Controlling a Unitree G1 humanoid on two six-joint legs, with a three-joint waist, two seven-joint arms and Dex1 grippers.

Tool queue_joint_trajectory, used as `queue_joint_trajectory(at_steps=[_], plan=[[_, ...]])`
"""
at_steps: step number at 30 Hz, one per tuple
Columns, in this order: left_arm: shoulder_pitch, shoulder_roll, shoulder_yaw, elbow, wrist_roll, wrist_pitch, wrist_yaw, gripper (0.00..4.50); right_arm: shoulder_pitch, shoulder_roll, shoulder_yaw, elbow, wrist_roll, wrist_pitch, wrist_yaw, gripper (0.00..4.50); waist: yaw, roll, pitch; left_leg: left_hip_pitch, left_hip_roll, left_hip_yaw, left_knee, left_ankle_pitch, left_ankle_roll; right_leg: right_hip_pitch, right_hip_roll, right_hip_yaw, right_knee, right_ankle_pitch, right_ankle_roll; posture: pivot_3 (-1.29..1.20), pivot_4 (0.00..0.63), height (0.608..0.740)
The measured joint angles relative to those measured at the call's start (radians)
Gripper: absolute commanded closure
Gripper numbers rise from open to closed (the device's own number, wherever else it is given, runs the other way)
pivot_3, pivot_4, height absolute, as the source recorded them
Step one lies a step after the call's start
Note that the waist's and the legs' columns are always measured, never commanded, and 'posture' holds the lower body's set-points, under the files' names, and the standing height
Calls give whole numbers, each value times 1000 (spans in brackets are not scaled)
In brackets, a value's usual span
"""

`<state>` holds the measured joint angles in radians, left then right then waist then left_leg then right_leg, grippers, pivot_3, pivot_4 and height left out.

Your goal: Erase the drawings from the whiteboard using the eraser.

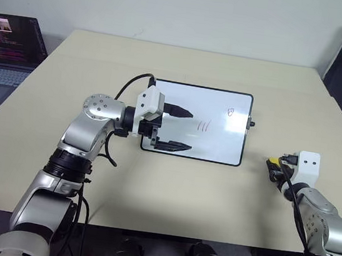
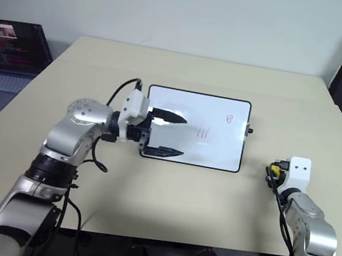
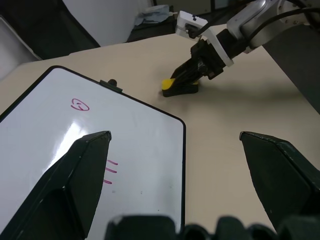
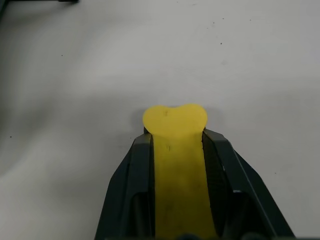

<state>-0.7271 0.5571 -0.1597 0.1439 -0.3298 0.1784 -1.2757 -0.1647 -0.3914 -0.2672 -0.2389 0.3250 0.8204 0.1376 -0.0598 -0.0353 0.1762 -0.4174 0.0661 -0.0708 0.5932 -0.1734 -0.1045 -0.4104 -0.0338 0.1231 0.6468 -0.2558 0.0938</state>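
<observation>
We're squeezing the yellow eraser [image 4: 176, 150] in our right pincer [image 4: 175, 142]; left pincer [image 1: 174, 128] gaping wide over the whiteboard [image 1: 222, 119]. Pinched hard, it's sitting snugly between the fingers.

One whiteboard [image 1: 224, 106], one yellow eraser [image 3: 176, 86], two pincers, left [image 1: 182, 129] and right [image 3: 189, 76], one laptop [image 1: 5, 55]

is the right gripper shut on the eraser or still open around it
Shut on it. The right gripper's black fingers press both long sides of the yellow eraser, squeezing it so its free end bulges.
</observation>
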Motion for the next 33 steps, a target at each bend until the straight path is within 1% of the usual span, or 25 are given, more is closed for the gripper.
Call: queue_joint_trajectory(at_steps=[5,8,11,12,14,16,17,19,23,26,28,33], plan=[[67,32,19,-72,-4,63,36,0,44,-12,22,-88,0,14,22,3536,0,1,1,-1,0,0,0,0,0,0,0,0,0,0,0,0,150,740],[96,33,37,-130,1,104,101,0,86,-68,73,-214,9,44,66,3536,1,1,1,0,0,0,0,0,0,0,0,0,0,0,0,0,150,740],[99,27,38,-178,19,162,187,0,87,-100,118,-361,53,127,107,3536,1,1,1,0,0,-1,1,0,0,0,0,0,0,0,0,0,150,740],[99,25,37,-187,26,176,210,0,66,-103,129,-392,63,157,109,3536,0,1,1,0,0,-1,1,0,0,0,0,0,0,0,0,0,150,740],[94,7,32,-191,46,201,254,0,-27,-113,139,-440,87,212,109,3536,-3,1,1,0,-1,-1,2,1,1,1,0,1,0,1,0,0,150,740],[85,-13,26,-190,59,213,284,0,-118,-132,168,-455,88,230,111,3536,-2,1,1,0,-1,-1,3,1,2,1,0,1,0,1,0,0,150,740],[78,-18,24,-188,62,215,293,0,-163,-152,201,-453,79,231,120,3536,0,1,1,0,-1,-1,3,1,2,1,0,1,0,1,0,0,150,740],[58,-26,26,-169,66,226,309,0,-242,-172,279,-405,44,215,128,3536,0,1,1,0,-1,-1,2,1,2,1,1,1,-1,1,0,0,150,740],[39,-51,29,-137,64,239,327,0,-394,-145,397,-215,-59,120,120,3536,0,1,1,-1,-1,-1,0,1,2,0,1,0,-1,1,0,0,150,740],[38,-55,30,-134,54,258,324,0,-461,-118,435,-76,-149,30,89,3536,1,1,1,-2,-1,-1,-1,1,2,-1,1,0,-1,3,5,0,150,740],[39,-56,29,-137,50,267,319,0,-494,-101,451,9,-204,-19,69,3536,1,1,1,-3,-1,-1,-1,1,2,-2,1,0,-1,4,5,0,150,740],[66,-51,29,-175,36,284,303,0,-511,-84,460,97,-275,-74,62,3536,1,1,1,-4,-1,-2,-1,1,2,-2,1,-1,-1,4,5,0,150,740]])
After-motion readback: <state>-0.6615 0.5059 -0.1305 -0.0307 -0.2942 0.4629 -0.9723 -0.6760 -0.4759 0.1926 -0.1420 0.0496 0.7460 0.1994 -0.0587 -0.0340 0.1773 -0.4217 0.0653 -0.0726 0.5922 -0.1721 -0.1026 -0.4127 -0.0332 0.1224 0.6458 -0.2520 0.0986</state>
